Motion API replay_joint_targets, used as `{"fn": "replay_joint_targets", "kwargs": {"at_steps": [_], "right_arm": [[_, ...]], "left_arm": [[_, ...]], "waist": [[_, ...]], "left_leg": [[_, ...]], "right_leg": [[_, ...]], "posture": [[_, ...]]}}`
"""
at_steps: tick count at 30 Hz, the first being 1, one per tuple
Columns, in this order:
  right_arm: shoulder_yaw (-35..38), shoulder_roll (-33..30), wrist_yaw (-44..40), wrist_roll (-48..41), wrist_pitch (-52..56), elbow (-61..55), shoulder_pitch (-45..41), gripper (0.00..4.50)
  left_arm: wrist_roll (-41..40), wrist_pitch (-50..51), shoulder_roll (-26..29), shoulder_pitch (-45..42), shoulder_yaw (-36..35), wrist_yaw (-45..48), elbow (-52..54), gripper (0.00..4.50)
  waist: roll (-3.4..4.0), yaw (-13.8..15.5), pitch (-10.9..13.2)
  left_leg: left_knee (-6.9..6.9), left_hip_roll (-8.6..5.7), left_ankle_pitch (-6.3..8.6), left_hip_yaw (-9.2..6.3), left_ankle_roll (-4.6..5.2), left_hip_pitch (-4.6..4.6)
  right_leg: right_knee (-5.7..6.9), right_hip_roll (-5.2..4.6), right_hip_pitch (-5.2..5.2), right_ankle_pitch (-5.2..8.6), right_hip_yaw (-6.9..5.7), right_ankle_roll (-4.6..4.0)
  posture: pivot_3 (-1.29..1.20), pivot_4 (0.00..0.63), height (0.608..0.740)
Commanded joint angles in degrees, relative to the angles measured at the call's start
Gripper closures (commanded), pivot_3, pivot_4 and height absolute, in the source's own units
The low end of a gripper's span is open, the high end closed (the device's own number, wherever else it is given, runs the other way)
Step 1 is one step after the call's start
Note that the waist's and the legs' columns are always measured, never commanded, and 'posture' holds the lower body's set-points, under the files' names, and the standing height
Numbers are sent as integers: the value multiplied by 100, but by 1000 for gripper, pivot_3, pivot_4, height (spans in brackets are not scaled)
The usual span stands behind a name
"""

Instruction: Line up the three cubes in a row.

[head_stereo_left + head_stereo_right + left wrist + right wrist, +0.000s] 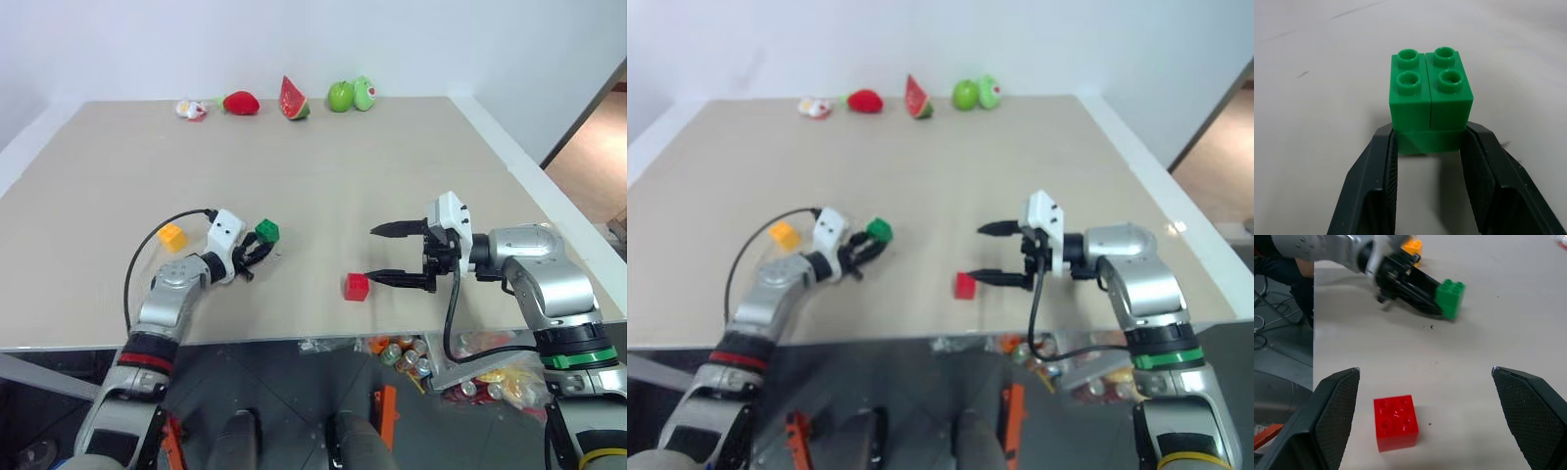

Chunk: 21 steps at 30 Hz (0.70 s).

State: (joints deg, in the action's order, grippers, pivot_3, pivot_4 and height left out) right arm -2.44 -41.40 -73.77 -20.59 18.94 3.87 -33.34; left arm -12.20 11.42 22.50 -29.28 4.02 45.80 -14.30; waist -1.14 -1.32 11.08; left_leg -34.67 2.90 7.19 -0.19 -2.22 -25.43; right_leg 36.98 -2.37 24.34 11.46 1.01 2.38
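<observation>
My left gripper (259, 245) is shut on the green cube (266, 231), its two black fingers (1382, 166) pinching the lower sides of the cube (1430, 98). In the right wrist view the green cube (1450, 297) leans a little. The yellow-orange cube (172, 236) lies on the table just left of the left wrist. The red cube (357, 286) rests near the table's front edge. My right gripper (370, 254) points left, open wide, with its lower fingertip just right of the red cube (1396, 422) and nothing between its fingers.
Toy fruits line the far edge of the beige table (323, 166): a strawberry (240, 102), a watermelon slice (294, 99), a green apple (340, 96) and a small white-red toy (191, 110). Below the front edge at the right lies a bag of cans (411, 357).
</observation>
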Motion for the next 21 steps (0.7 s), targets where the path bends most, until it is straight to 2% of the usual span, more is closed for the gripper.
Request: {"fn": "replay_joint_targets", "kwargs": {"at_steps": [1,7,16,21], "right_arm": [[191,-140,-59,-119,17,63,-48,0],[243,-198,-33,-140,6,190,-26,0],[321,-375,-37,-242,136,23,202,0],[433,-665,-141,-304,148,-72,615,0]], "left_arm": [[-469,76,567,298,161,1193,1136,3213],[-523,56,1018,540,468,2005,1480,3213],[-141,-580,680,128,834,2224,582,3213],[-41,-801,463,-76,921,2302,199,3213]], "waist": [[0,-1,0],[1,10,0],[0,8,0],[0,12,0]], "left_leg": [[9,1,3,0,-3,0],[28,2,30,-7,9,0],[5,0,32,-5,10,-1],[2,0,32,-3,10,-1]], "right_leg": [[1,2,3,16,1,-3],[3,17,3,58,8,19],[3,13,-3,60,11,7],[2,13,-6,56,14,9]], "posture": [[0,150,740],[0,150,740],[0,150,740],[0,150,740]]}}
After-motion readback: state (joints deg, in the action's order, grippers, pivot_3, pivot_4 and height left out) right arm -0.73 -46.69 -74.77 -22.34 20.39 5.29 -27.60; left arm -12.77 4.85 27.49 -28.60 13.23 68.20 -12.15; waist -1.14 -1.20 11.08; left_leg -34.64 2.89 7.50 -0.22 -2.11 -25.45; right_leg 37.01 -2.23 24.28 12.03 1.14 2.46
